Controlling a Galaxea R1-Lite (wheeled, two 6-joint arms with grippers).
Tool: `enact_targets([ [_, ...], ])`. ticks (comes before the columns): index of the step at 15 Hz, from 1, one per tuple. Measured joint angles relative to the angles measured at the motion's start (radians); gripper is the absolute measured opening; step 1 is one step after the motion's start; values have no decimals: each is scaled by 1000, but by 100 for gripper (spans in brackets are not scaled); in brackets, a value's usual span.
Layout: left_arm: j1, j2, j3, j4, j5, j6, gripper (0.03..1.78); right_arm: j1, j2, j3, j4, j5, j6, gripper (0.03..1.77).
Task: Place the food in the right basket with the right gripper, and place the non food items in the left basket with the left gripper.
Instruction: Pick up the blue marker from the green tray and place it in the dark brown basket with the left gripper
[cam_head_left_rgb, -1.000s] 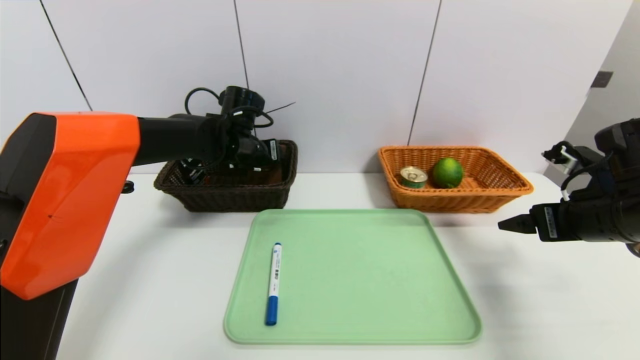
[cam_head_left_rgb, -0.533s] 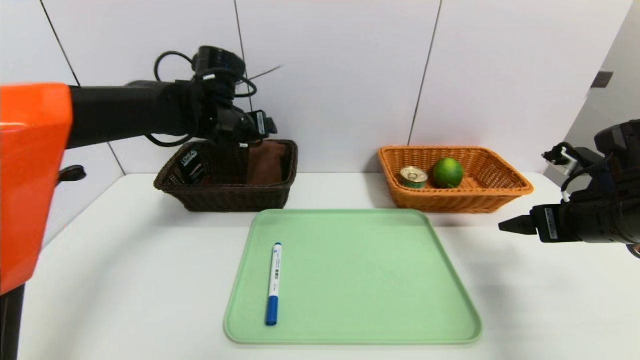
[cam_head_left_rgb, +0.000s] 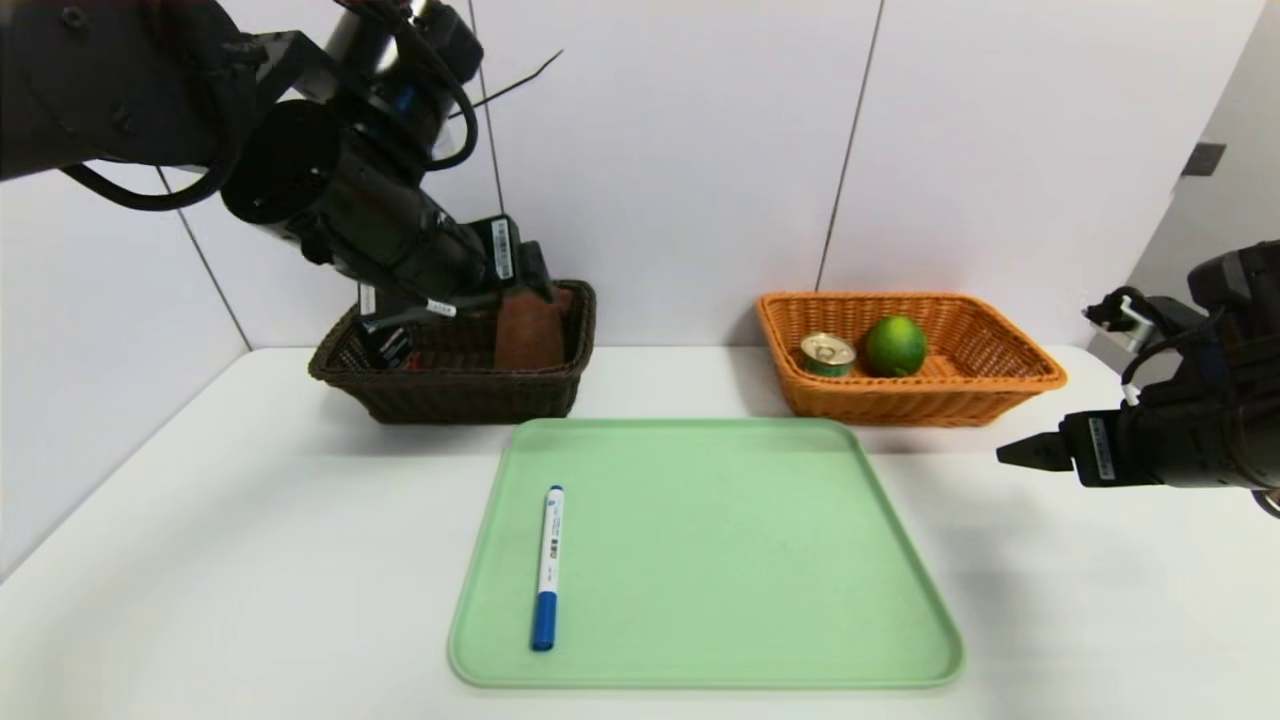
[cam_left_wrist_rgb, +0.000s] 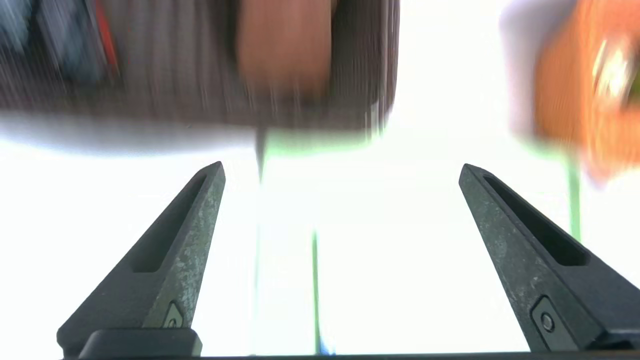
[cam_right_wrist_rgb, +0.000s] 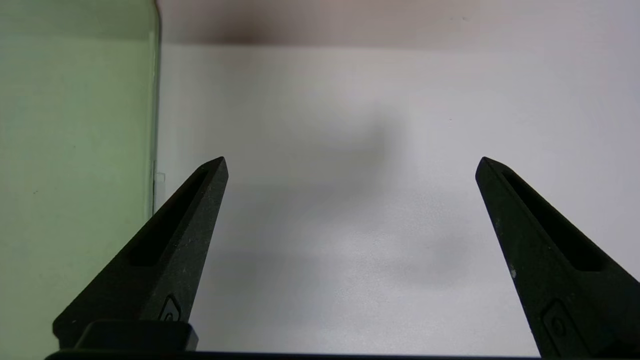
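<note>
A white marker with a blue cap (cam_head_left_rgb: 548, 565) lies on the left part of the green tray (cam_head_left_rgb: 720, 620). The dark brown left basket (cam_head_left_rgb: 455, 395) holds the rolled brown towel (cam_head_left_rgb: 530, 328) and the dark tube (cam_head_left_rgb: 385, 345). My left gripper (cam_head_left_rgb: 492, 292) hangs high in front of that basket, open and empty (cam_left_wrist_rgb: 342, 167). The orange right basket (cam_head_left_rgb: 990, 385) holds the tin can (cam_head_left_rgb: 827, 353) and the green lime (cam_head_left_rgb: 895, 345). At the right edge of the table my right gripper (cam_head_left_rgb: 1020, 452) hovers low, open and empty (cam_right_wrist_rgb: 350, 162).
The white table (cam_head_left_rgb: 250, 520) ends at a white panelled wall behind both baskets. In the right wrist view the tray's edge (cam_right_wrist_rgb: 152, 100) lies beside the right gripper. The left wrist view shows the dark basket (cam_left_wrist_rgb: 175, 75) and the orange basket (cam_left_wrist_rgb: 575, 85) ahead.
My left arm has risen out of the dark basket and swung upward, its jaws spreading wider. The towel and tube stay in the basket. The right arm has not moved.
</note>
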Motion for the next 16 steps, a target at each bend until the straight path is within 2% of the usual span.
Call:
enact_targets([
  [2,-71,-18,6,134,-10,-74,167,0,0,1,0,0,0,171],
  [4,-140,-21,48,176,-40,-140,167,-2,0,1,0,0,0,171],
  [6,-187,-11,114,177,-60,-198,168,-4,0,-1,-1,0,-1,171],
  [9,-215,16,196,174,-141,-239,169,-4,0,-1,-1,0,-3,171],
  [11,-219,30,251,156,-144,-235,169,-4,0,-1,-1,0,-3,171],
  [13,-223,44,302,92,-143,-229,169,-4,0,0,-1,-1,-3,171],
  [16,-223,81,324,54,-140,-227,169,-2,-1,2,0,-2,-3,171],
])
